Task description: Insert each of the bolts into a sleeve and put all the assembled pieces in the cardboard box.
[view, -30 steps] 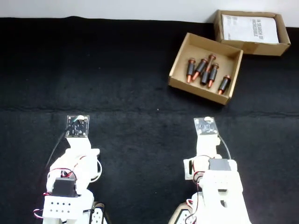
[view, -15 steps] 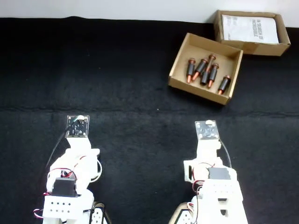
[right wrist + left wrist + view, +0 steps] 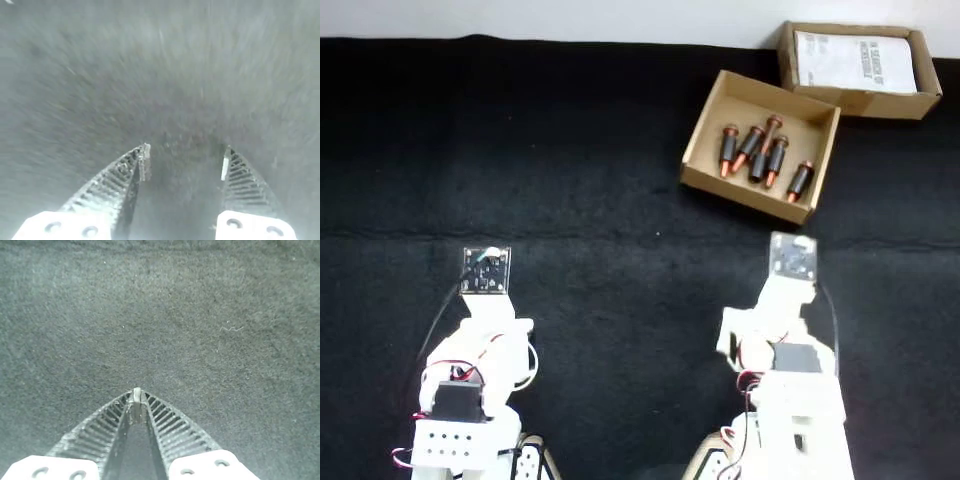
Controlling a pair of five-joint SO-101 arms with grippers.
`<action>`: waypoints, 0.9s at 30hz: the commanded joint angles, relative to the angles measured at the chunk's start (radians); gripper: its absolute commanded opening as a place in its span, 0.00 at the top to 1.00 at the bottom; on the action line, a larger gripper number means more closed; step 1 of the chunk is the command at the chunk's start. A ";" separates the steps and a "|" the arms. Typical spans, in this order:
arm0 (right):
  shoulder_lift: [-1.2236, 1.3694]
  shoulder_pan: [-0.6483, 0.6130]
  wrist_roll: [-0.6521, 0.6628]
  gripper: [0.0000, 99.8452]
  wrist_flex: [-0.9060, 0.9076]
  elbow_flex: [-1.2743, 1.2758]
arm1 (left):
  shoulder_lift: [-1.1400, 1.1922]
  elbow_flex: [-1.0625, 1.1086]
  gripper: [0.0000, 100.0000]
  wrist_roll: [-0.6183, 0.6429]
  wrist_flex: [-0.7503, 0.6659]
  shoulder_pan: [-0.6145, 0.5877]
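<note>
My right gripper (image 3: 185,167) gapes empty and the left gripper (image 3: 136,395) is pinched closed, I'd judge because five pieces (image 3: 758,152) lie in the box (image 3: 780,92), upper right.

The assembled pieces (image 3: 777,155) lie inside the cardboard box (image 3: 740,193), another box (image 3: 860,102) just behind

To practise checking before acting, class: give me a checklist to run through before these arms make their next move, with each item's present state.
1. Left pincer empty: shut on nothing, ok.
2. Right pincer empty: open, bare cloth between its fingers, ok.
3. Assembled pieces in the cardboard box: five lie inside, ok.
4. Box top open and unblocked: ok.
5. Both pincers apart from the box: ok.
6. Every piece fully pushed together: cannot tell.
</note>
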 commanded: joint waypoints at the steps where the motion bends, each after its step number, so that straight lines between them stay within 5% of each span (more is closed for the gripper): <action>1: -0.275 0.005 -0.003 0.78 0.102 -0.054 | 0.005 0.025 0.97 -0.005 0.006 -0.008; 7: -0.760 0.059 -0.003 0.78 0.165 0.097 | 0.005 0.025 0.97 -0.003 0.005 -0.008; 27: -0.677 0.058 -0.002 0.78 0.354 0.337 | 0.005 0.025 0.97 -0.003 0.003 -0.008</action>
